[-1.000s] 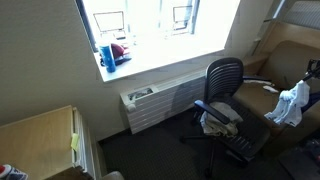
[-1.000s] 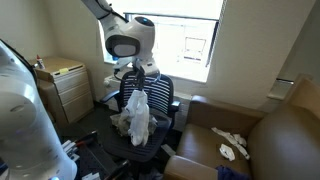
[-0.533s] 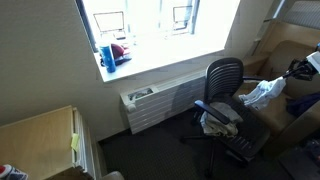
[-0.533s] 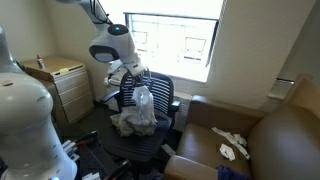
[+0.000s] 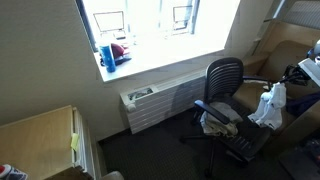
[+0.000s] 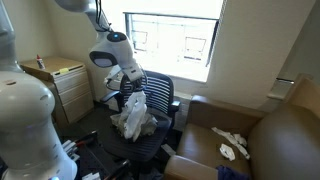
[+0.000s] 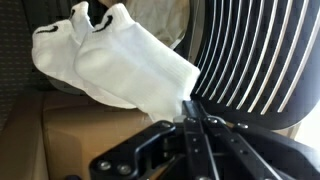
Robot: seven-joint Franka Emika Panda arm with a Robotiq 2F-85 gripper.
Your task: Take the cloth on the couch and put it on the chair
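Jaws closed on cloth; it hangs low over chair seat, so release should land there.

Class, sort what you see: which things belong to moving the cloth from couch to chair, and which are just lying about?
Job: cloth, hanging from the jaws; chair; couch.
Lying about: cabinet; radiator; windowsill clutter; white scraps on the couch.
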